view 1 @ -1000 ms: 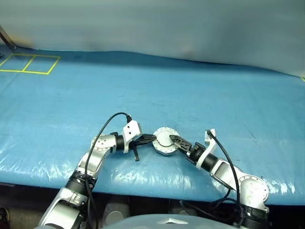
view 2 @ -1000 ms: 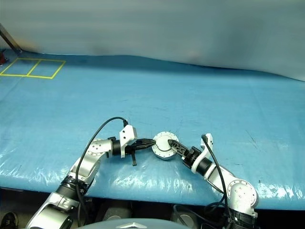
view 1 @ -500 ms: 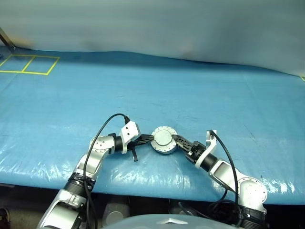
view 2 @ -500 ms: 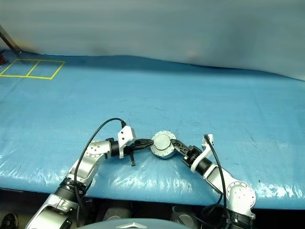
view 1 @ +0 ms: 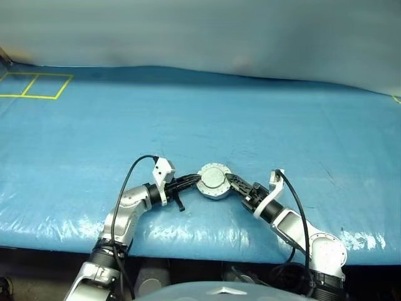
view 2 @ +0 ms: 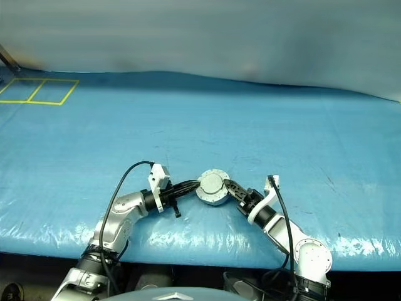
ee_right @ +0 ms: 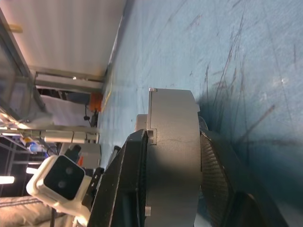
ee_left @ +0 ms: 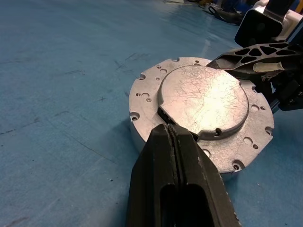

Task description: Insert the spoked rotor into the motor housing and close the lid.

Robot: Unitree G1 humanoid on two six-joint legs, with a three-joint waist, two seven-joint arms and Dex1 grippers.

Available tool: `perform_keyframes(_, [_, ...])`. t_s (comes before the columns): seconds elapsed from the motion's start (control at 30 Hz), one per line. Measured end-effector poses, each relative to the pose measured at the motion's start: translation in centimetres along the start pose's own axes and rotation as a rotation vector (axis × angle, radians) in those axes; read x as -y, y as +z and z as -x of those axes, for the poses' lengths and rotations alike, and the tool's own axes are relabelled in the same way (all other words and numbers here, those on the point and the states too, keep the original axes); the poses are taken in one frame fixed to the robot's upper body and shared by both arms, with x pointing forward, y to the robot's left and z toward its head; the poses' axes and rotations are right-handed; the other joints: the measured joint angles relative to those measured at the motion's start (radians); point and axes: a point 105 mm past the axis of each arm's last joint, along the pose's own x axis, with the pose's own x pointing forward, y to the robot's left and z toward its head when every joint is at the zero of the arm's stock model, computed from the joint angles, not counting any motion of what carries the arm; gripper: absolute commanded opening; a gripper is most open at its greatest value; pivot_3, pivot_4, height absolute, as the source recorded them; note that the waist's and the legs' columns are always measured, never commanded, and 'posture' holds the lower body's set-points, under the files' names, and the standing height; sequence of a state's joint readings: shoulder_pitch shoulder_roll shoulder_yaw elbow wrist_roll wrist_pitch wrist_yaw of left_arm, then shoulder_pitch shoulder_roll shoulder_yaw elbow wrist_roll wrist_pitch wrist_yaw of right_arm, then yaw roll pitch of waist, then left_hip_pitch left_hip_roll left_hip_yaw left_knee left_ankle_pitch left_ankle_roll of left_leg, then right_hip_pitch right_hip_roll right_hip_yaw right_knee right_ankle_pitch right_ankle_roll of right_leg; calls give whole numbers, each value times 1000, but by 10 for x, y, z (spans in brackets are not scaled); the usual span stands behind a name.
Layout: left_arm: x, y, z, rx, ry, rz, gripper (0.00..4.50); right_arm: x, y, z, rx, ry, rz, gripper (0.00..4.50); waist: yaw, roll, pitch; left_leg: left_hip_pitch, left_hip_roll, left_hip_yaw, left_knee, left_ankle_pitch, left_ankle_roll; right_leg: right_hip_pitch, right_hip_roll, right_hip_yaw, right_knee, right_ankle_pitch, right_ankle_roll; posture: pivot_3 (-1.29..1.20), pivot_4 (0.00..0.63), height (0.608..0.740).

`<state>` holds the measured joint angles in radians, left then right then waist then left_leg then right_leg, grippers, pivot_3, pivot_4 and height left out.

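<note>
No brand, label or writing readable anywhere in view.

Count: one round silver assembly, two pincers, one worktop (view 1: 263,119) covered in blue sheet, two yellow taped squares (view 1: 30,85) side by side at the far left corner.

The motor housing (ee_left: 142,130) sits near the worktop's front edge, roughly centred between the two arms. It is a shallow round silver body, flat face up, axis upright, so no long axis to note. A flange with small holes runs round its top edge. The lid (ee_left: 203,99), a scratched grey disc with a notched rim, lies flat on top of the housing, centred within the flange. Inside of the housing is covered; the rotor cannot be seen.

Left pincer (ee_left: 169,128): both black fingers pressed together, nothing between them, tip touching the lid's rim at a notch on the robot's left side of the assembly. It points roughly level toward the housing.

Right pincer (ee_right: 173,163): fingers clamped across the housing's thickness from the robot's right side, one finger (ee_right: 120,179) against the top face, the other under the base. In the left wrist view its upper finger rests over the flange beside the lid.
</note>
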<state>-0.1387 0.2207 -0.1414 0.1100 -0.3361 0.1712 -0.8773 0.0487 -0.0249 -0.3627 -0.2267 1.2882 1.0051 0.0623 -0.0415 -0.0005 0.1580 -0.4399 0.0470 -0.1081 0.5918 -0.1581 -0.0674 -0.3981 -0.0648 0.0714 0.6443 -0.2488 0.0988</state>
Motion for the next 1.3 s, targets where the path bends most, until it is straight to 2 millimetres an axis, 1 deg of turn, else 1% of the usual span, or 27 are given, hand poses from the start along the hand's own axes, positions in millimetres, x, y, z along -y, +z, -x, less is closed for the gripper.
perform_keyframes(0.03, [-2, 1, 1, 20, 23, 21, 393, -1, 3, -1, 20, 2, -8, 1175, 0, 0, 0, 0, 0, 0, 0, 0, 0, 0, 0, 0, 0, 0, 0, 0, 150, 740])
perform_keyframes(0.07, [-3, 4, 3, 63, 58, 72, 616, -3, 6, -3, 51, 15, -28, 1175, -1, 1, 1, -1, 0, 0, 0, 0, 0, -1, 0, 0, 0, 0, 0, 0, 150, 740])
perform_keyframes(0.2, [8, 12, 9, 213, 94, 279, 1918, -16, 19, -5, 144, 79, -66, 1175, -3, 2, 2, -2, 0, 0, 0, 0, 0, -1, 0, 0, -1, 0, 0, 0, 150, 740])
perform_keyframes(0.33, [20, 19, 6, 346, 97, 475, 3313, -36, 21, -10, 160, 169, -79, 1175, -4, 3, 2, -2, 0, -1, 1, 0, 0, -1, 1, 0, 0, 0, 0, 0, 150, 740])
perform_keyframes(0.37, [21, 20, 5, 367, 97, 503, 3562, -39, 21, -11, 162, 186, -81, 1175, -4, 3, 2, -2, 0, -1, 2, 0, 0, -1, 1, 0, 0, 0, 0, 0, 150, 740])
perform_keyframes(0.4, [24, 24, 3, 400, 85, 549, 4008, -47, 23, -13, 159, 219, -76, 1175, -4, 2, 3, -2, 0, -1, 3, 0, 0, -1, 1, 0, 0, 0, 0, 0, 150, 740])
perform_keyframes(0.47, [26, 32, 2, 450, 64, 609, 4442, -58, 23, -14, 150, 262, -62, 1175, -5, 2, 3, -2, 0, -1, 3, 0, 0, -1, 1, 0, 0, 0, 0, 0, 150, 740])
perform_keyframes(0.57, [27, 40, 1, 489, 32, 708, 4442, -63, 21, -17, 135, 286, -55, 1175, -5, 2, 3, -3, 0, -2, 3, 0, 0, -1, 1, 0, 0, 0, 0, 0, 150, 740])
perform_keyframes(0.77, [31, 47, -1, 518, -46, 855, 4442, -65, 15, -18, 100, 295, -42, 1175, -4, 2, 3, -4, 0, -3, 3, 0, 0, -1, 1, -1, -1, 0, 0, 0, 150, 740])
perform_keyframes(0.9, [33, 49, -2, 522, -75, 902, 4442, -62, 10, -17, 81, 291, -46, 1175, -4, 2, 3, -4, 0, -3, 3, 0, 0, -1, 1, -1, 0, 0, 0, 0, 150, 740])
perform_keyframes(1.13, [33, 47, -8, 499, -90, 944, 4442, -60, 10, -13, 81, 286, -22, 1175, -1, 2, 3, -4, 0, -3, 4, 0, 0, -1, 1, -1, 0, 0, 0, 0, 150, 740])
perform_keyframes(1.2, [33, 45, -12, 477, -94, 957, 4442, -61, 3, -14, 49, 296, -20, 1175, -4, 2, 3, -4, 0, -3, 3, 0, 0, -1, 2, -1, 0, 0, 0, 0, 150, 740])
perform_keyframes(1.3, [39, 43, -18, 438, -116, 968, 4442, -66, -15, -20, -34, 316, -21, 1175, -8, 2, 3, -4, 0, -4, 3, 0, 0, -2, 2, -1, 0, 0, 0, 0, 150, 740])
